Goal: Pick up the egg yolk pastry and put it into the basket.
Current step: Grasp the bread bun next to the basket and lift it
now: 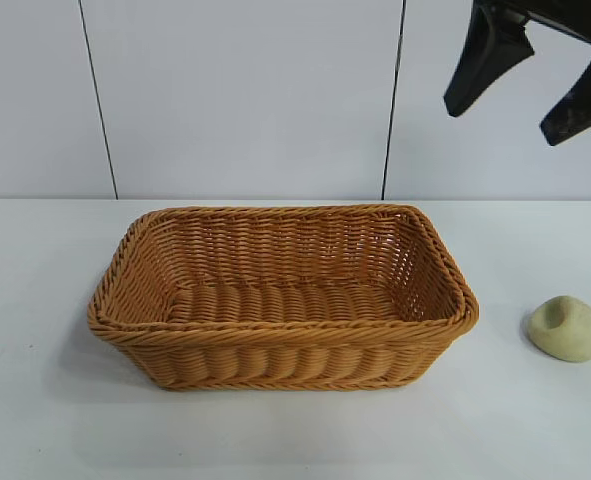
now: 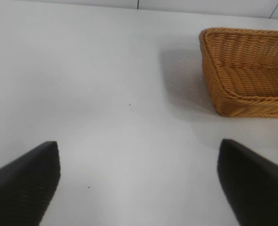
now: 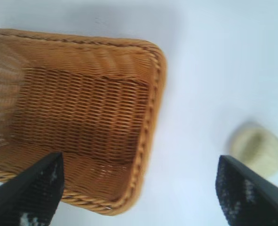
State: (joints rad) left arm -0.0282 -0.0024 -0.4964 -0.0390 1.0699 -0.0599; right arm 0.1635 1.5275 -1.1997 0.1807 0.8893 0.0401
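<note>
The egg yolk pastry (image 1: 567, 327), a pale yellow-beige dome with a dent on top, lies on the white table to the right of the basket (image 1: 285, 370). The basket is orange-brown woven wicker and holds nothing. My right gripper (image 1: 528, 107) hangs open and empty high above the table's far right, over the area behind the pastry. The right wrist view shows the basket's corner (image 3: 148, 94) and the pastry (image 3: 258, 148) far below the open gripper (image 3: 139, 188). My left gripper (image 2: 139, 176) is open and empty over bare table, left of the basket (image 2: 247, 70); it is out of the exterior view.
The white table (image 1: 55, 420) ends at a pale panelled wall (image 1: 245, 100) behind the basket. Nothing else stands on the table.
</note>
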